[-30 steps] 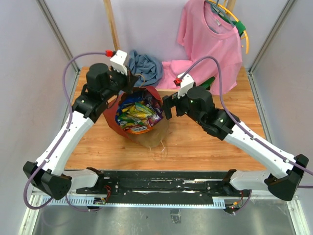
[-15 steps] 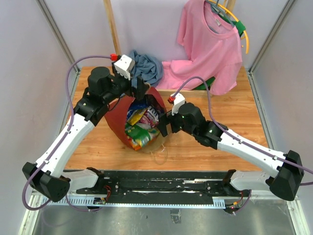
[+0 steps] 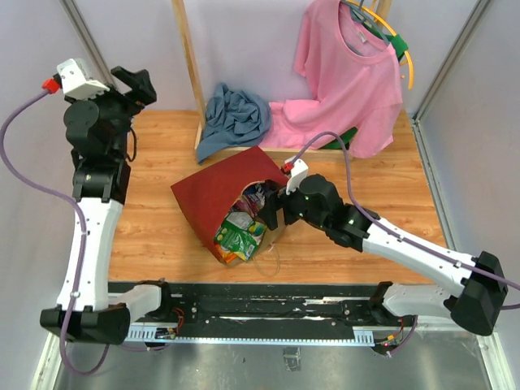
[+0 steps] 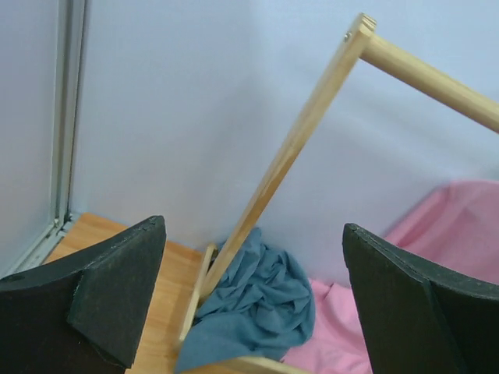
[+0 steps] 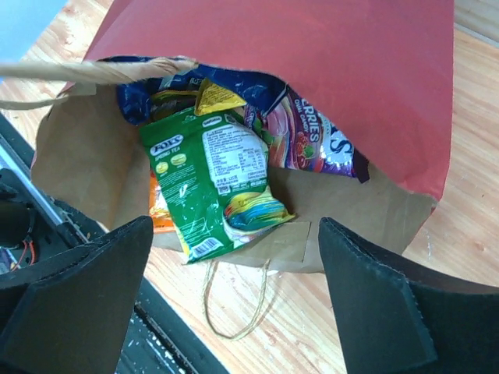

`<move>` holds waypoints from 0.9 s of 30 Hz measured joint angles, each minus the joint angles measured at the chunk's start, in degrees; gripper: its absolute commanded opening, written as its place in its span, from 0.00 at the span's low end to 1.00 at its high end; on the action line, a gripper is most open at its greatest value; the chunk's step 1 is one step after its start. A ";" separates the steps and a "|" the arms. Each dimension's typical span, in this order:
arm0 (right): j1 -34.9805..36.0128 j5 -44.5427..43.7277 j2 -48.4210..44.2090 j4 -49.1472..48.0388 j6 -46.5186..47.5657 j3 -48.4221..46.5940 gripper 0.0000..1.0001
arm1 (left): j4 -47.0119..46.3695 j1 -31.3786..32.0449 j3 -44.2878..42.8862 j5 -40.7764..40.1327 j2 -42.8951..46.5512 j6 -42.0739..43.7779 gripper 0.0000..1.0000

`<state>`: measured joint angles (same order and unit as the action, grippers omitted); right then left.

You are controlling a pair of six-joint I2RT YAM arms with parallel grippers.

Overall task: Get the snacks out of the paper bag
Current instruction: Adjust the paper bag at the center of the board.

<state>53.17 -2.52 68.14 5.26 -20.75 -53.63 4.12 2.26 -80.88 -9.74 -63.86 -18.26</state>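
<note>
The paper bag (image 3: 218, 191) lies tipped on its side, dark red side up, with its mouth toward the near edge. Snacks spill from the mouth: a green packet (image 3: 236, 235) in front, a purple one (image 3: 255, 198) behind. The right wrist view shows the paper bag (image 5: 312, 70), the green packet (image 5: 209, 175), a purple packet (image 5: 312, 142), a blue chip bag (image 5: 238, 80) and an orange packet (image 5: 156, 212). My right gripper (image 3: 272, 213) (image 5: 235, 223) hangs open just over the mouth, holding nothing. My left gripper (image 3: 135, 88) (image 4: 253, 227) is open and empty, raised at the far left, away from the bag.
A twine handle (image 5: 234, 305) lies on the wood before the bag mouth. A blue-grey cloth (image 3: 236, 114) (image 4: 257, 300) sits at the foot of a wooden rack pole (image 3: 188, 65) (image 4: 306, 136). A pink shirt (image 3: 351, 75) hangs at the back right.
The bag has tipped from upright onto its side. My left gripper has opened, left the bag's rim and swung up to the far left. My right gripper has dropped to the bag's mouth.
</note>
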 measured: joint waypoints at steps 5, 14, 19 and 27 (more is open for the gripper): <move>0.63 1.20 -3.72 -1.70 -2.19 3.58 0.86 | -3.48 -0.98 -3.32 -5.11 -9.29 -7.65 0.96; 2.56 5.44 -8.44 -6.25 -8.92 15.74 0.88 | -1.64 -1.11 2.45 -10.97 -23.63 -14.73 1.00; 4.13 6.62 -14.14 -14.58 -15.06 26.84 0.85 | -4.44 -0.57 6.45 -10.95 -21.57 -14.16 1.00; 4.57 8.17 -8.35 -27.30 -25.51 32.04 0.74 | -13.16 -1.07 8.39 17.86 -17.29 -12.39 1.00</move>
<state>57.74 5.65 59.79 -22.04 -46.26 -21.58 -9.04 1.19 -72.49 8.12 -81.14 -30.65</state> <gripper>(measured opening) 0.752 0.994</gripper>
